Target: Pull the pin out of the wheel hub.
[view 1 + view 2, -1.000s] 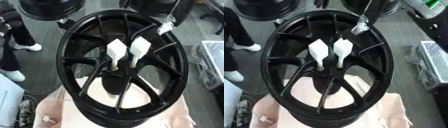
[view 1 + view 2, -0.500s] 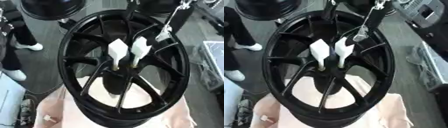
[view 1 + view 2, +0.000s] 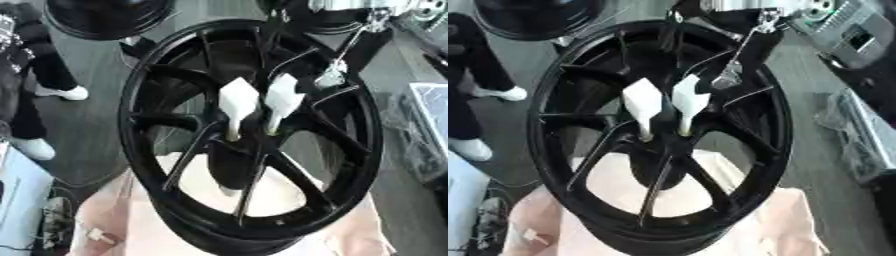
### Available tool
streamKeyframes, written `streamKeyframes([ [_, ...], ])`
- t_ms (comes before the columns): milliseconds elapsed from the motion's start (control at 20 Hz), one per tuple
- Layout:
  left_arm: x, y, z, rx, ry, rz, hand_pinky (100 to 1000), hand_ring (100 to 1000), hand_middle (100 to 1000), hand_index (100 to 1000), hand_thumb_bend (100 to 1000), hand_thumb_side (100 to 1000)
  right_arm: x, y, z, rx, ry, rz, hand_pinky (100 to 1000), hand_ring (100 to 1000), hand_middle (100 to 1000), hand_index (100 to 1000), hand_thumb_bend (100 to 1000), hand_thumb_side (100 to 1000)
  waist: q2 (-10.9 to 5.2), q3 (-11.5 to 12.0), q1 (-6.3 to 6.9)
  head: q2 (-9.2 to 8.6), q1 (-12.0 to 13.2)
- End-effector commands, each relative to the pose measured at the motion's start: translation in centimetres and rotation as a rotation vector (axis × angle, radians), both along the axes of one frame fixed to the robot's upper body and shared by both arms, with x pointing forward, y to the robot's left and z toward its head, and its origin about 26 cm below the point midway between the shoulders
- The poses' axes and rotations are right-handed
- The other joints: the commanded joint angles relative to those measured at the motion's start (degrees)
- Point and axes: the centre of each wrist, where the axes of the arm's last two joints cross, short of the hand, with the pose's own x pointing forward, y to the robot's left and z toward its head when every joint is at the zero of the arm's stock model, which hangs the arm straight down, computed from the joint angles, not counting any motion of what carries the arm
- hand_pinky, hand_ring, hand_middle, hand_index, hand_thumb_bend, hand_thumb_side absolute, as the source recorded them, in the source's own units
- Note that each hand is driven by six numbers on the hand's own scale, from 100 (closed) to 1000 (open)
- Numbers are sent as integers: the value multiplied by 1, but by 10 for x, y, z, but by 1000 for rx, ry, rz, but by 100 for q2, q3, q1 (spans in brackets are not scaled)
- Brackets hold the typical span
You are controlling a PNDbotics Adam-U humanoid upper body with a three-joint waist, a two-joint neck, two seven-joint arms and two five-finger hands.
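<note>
A black spoked wheel hub [image 3: 138, 150] stands tilted on a pink cloth [image 3: 114, 220]. Two white pins with diamond-shaped heads stick out of its centre side by side, the left pin [image 3: 237, 102] and the right pin [image 3: 282, 98]. My right hand [image 3: 333, 78] comes in from the upper right, black and silver. A slim straight finger with a silvery tip reaches down over the rim. The tip hangs just right of the right pin's head, a small gap apart, and holds nothing. My left hand shows at the left edge of the left eye view.
More black wheels [image 3: 105, 17] lie on the floor behind. A person's legs [image 3: 39, 70] stand at the left edge. A clear plastic bin [image 3: 429, 130] sits at the right. A small white piece [image 3: 98, 235] lies on the cloth at lower left.
My right hand has come down and leftward from the far rim, so its silvery tip now hangs close beside the right pin. Both pins stay in the hub.
</note>
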Motion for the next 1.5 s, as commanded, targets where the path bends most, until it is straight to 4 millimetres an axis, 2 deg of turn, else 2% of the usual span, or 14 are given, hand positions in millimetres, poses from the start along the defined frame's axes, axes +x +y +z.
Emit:
streamKeyframes([
  [50,0,2,11,28,-28,-6,735,791,760,785,100,658,-3,-8,10,-241,-155,231,866,680,665,798,419,100,-81,6,31,-10,15],
  [1000,0,0,12,30,-26,-17,736,795,765,785,100,661,4,-16,-6,-291,-170,227,865,702,686,818,403,100,-41,41,35,-19,-15],
  [1500,1,-1,12,33,-24,-21,736,797,767,784,100,661,4,-13,-10,-283,-162,247,860,684,624,769,403,100,-29,34,35,-5,-13],
])
